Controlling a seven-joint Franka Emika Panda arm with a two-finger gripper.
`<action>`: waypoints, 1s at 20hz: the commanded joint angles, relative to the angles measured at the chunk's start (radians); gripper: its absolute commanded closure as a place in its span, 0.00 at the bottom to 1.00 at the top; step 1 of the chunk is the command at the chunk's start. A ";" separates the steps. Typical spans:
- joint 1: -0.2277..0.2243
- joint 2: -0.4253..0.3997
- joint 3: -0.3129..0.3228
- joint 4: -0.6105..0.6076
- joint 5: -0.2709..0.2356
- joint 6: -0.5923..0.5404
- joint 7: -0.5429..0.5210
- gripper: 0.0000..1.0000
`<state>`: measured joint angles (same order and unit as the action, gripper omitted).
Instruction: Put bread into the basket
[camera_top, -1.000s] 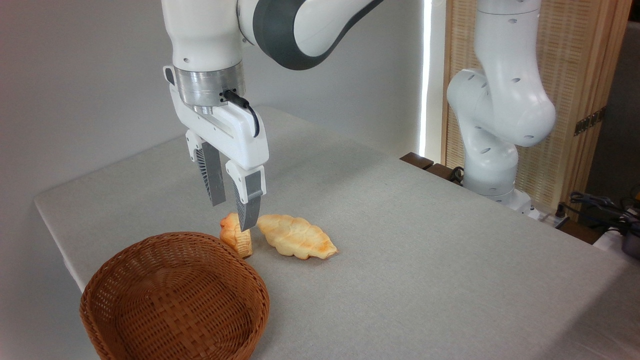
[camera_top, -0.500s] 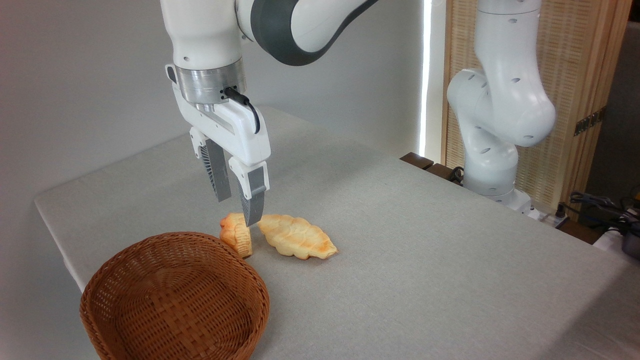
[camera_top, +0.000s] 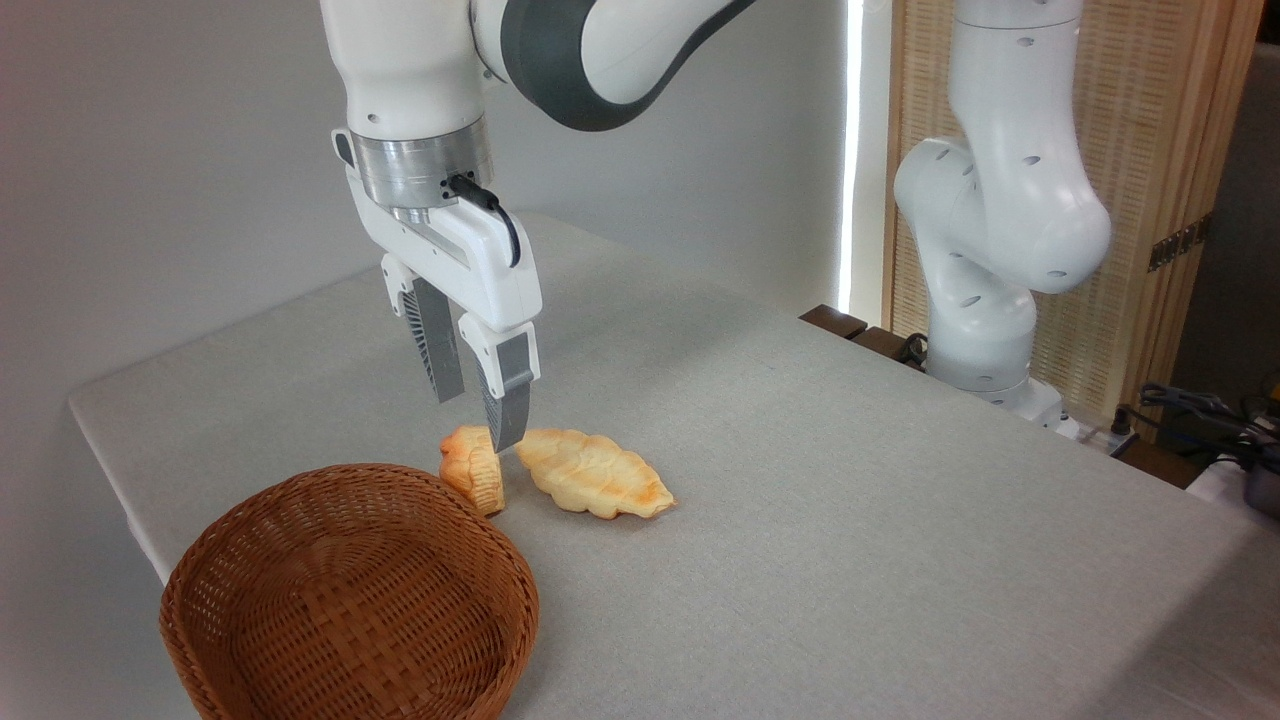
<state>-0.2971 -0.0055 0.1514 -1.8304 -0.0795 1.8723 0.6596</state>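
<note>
A pale grey worktop with a fine woven, cloth-like surface fills most of the view, its far corner running toward a plain grey-white wall. At the right stands a light wooden slatted screen, with dark cables and gear low beside it and a bright vertical strip of light at the screen's left edge. The white Franka arm, smooth and rounded with dark grey joint bands, rises from its base at the worktop's right edge and arches across the top of the picture to a metal wrist ring above the worktop's left part. The round wicker basket sits at the near left corner, brown, tightly woven, with deep sides. Behind it and to the right lies the longer pastry, flat, leaf-shaped, pale golden with browner edges and a lobed outline. The gripper hangs pointing down, its two grey ribbed fingers wide apart and nothing between them; the nearer fingertip overlaps the top of the bread in this view, and whether it touches cannot be told. The bread, stubby, golden-orange, with a ridged top and paler ribbed side, rests on the worktop just behind the basket's rim and just beside the pastry's left tip.
</note>
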 joint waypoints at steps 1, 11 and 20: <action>-0.008 -0.013 0.007 0.008 0.000 -0.025 -0.005 0.00; -0.008 -0.013 0.007 0.006 -0.003 -0.030 -0.048 0.00; -0.014 -0.013 0.004 -0.001 0.009 -0.032 0.040 0.00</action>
<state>-0.2988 -0.0061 0.1500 -1.8304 -0.0795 1.8667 0.6590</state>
